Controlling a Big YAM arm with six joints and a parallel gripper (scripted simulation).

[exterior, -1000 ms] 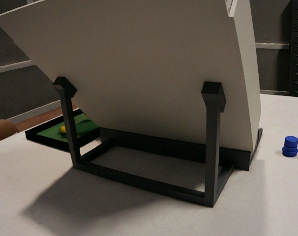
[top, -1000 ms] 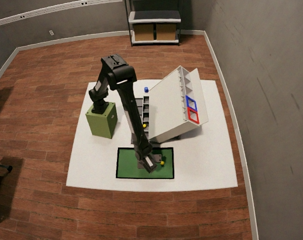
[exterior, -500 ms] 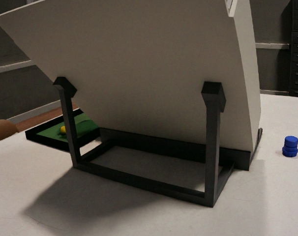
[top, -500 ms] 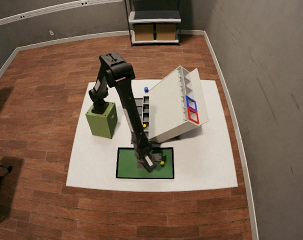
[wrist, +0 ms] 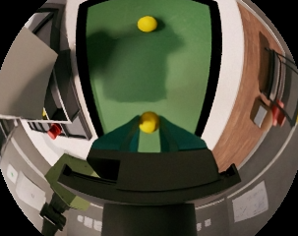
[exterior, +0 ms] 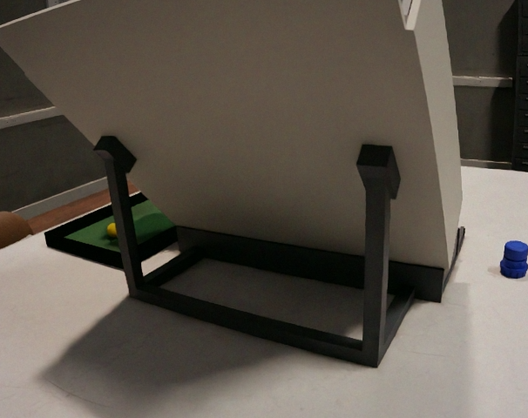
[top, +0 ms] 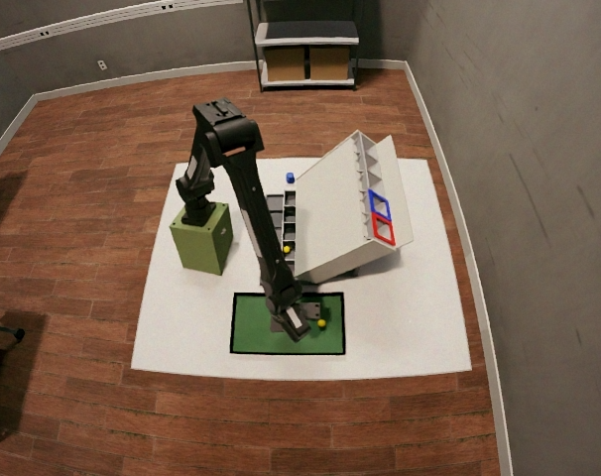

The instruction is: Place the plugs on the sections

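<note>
My gripper [wrist: 149, 119] is shut on a yellow marble [wrist: 149, 122] over the green marble tray [top: 249, 327] [wrist: 188, 84]. Another yellow marble [top: 321, 323] [exterior: 112, 230] [wrist: 148, 24] lies in that tray. A yellow marble [top: 287, 249] [wrist: 44, 113] sits in one section of the row at the cover's foot. The red plug [wrist: 54, 131] is at the flat front part by that section; the arm hides it in the top view. The blue plug [top: 290, 178] [exterior: 514, 259] stands on the table beyond the row's far end. The red-banded funnel [top: 374, 225] is at the near end, beside the blue-banded funnel [top: 371, 202].
The slanted cover [top: 326, 204] [exterior: 255, 112] [wrist: 26, 74] rises beside the marble tray on a black stand [exterior: 375, 252]. The arm's green base block [top: 200, 251] [wrist: 65, 179] stands left of the row in the top view. The tray has a raised black rim.
</note>
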